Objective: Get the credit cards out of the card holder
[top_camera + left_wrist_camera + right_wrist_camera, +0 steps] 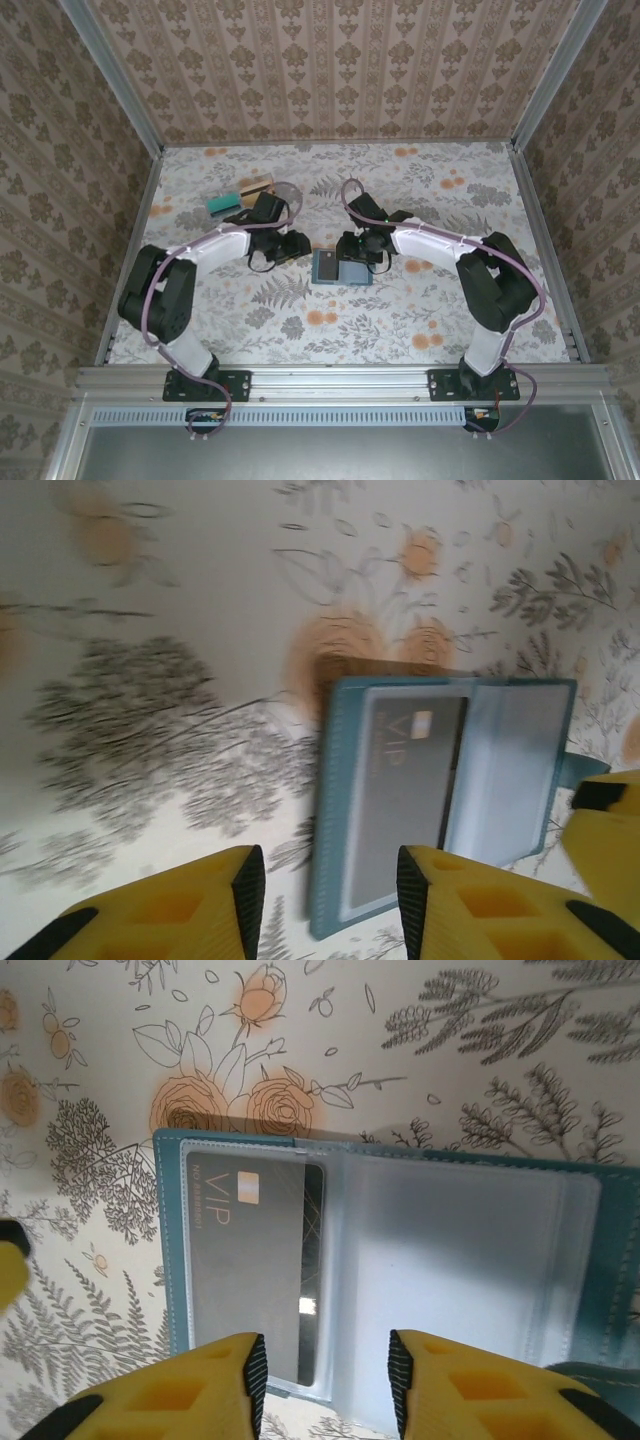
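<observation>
The card holder [470, 1260] lies open flat on the counter [400, 320], exposing its grey card [250, 1260] for pulling, while the left gripper [328, 890] and right gripper [325, 1375] hover parted, empty.

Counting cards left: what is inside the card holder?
One grey VIP card in the left pocket of the card holder; right pocket looks empty. Anything behind that card is covered.

The top external camera sits high above and behind the arm bases, looking down and forward across the whole surface [400, 320] to its far edge. Each wrist camera looks down from close by, past the left gripper [328, 885] or the right gripper [325, 1365]. All three views share the card holder [335, 272] at the surface's middle.
</observation>
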Available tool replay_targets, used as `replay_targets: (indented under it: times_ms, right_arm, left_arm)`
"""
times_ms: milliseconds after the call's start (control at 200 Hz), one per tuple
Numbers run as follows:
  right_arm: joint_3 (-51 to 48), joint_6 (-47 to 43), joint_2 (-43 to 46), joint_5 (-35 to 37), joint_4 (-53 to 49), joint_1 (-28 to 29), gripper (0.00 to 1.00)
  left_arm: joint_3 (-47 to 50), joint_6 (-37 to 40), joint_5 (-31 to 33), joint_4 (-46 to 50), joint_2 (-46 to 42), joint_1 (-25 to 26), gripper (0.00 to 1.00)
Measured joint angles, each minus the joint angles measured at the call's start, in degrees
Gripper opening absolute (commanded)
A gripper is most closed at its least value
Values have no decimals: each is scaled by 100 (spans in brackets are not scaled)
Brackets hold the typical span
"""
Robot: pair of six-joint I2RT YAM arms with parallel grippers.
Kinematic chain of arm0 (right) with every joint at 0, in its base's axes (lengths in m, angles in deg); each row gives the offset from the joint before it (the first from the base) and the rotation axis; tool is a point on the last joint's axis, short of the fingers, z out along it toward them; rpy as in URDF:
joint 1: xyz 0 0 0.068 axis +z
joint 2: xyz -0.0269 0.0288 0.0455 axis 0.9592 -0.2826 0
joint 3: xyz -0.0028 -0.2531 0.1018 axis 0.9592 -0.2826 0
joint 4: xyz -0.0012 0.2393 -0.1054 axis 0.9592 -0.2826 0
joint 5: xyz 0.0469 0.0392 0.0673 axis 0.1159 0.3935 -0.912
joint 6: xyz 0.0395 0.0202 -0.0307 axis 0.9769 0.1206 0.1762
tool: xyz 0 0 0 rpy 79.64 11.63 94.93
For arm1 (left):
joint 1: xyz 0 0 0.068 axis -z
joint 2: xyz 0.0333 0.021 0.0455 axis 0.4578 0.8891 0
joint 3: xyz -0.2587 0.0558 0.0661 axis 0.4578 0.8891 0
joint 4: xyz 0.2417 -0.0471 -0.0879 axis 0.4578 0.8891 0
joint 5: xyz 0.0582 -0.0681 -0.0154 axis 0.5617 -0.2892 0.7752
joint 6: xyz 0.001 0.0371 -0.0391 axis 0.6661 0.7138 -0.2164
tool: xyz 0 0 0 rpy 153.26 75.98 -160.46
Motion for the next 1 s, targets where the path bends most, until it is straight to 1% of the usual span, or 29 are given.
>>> replay_targets:
  times_ms: [185,470,540,720,840,995]
  right_arm:
    - [-2,223,-101,-313,175,2,32]
    - [-17,313,-275,-468,293,2,29]
    - [-39,330,-328,-505,291,2,29]
    - [-66,378,-463,-590,295,-2,27]
    - [-66,398,-516,-654,308,-13,24]
    - [-66,415,-516,-721,352,-35,23]
  left_arm:
    - [-354,9,-127,20,400,254,26]
    - [-605,-17,-129,92,914,372,19]
    - [-619,-33,-129,111,960,372,16]
    - [-621,-55,-127,133,979,372,12]
    - [-621,-55,-127,151,981,372,11]
    - [-621,-55,-129,155,1060,372,12]
